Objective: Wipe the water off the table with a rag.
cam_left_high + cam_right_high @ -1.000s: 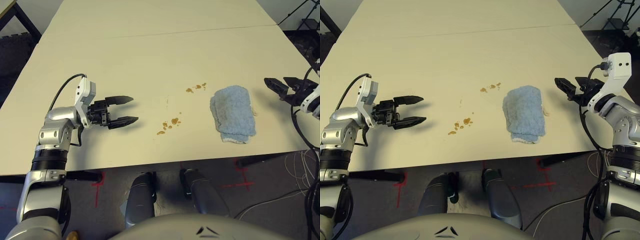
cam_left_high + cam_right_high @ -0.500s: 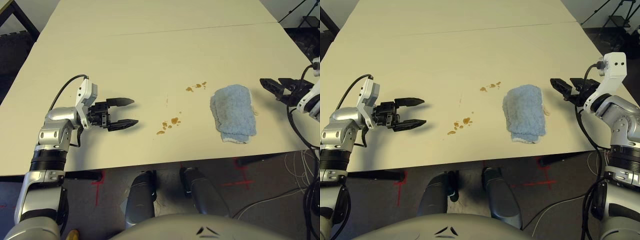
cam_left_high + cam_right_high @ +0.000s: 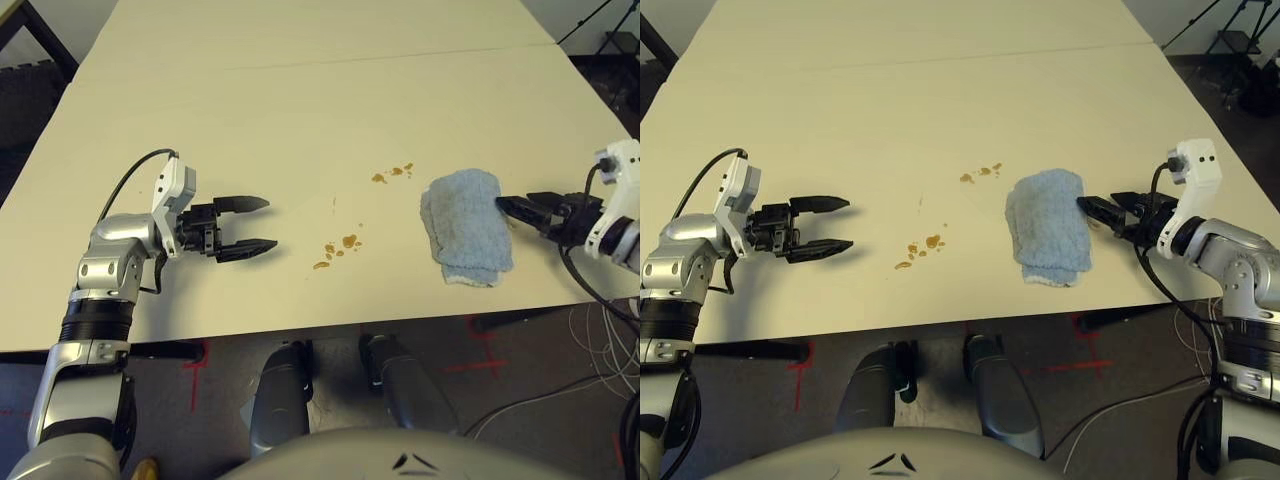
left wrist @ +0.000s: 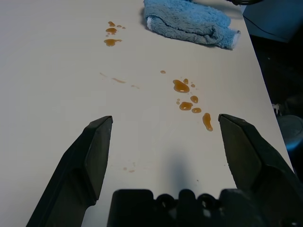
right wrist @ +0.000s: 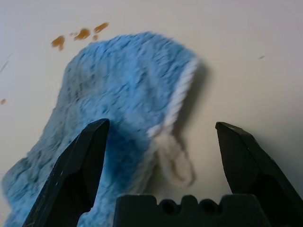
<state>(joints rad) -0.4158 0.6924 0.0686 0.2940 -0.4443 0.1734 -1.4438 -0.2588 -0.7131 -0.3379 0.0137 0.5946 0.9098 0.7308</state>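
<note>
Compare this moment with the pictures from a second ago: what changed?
The right claw has swung in from the table's right side to the rag's right edge, open, with nothing gripped yet. The left claw stayed open and in place; the rag and both clusters of water lie as before.

Bare table point(image 3: 250, 120) lies all around the rag point(image 3: 465, 225), except on its right edge, where the open right gripper point(image 3: 1098, 210) sits. 2 water clusters point(image 3: 338, 250) lie between the rag and the open left gripper point(image 3: 255, 222).
</note>
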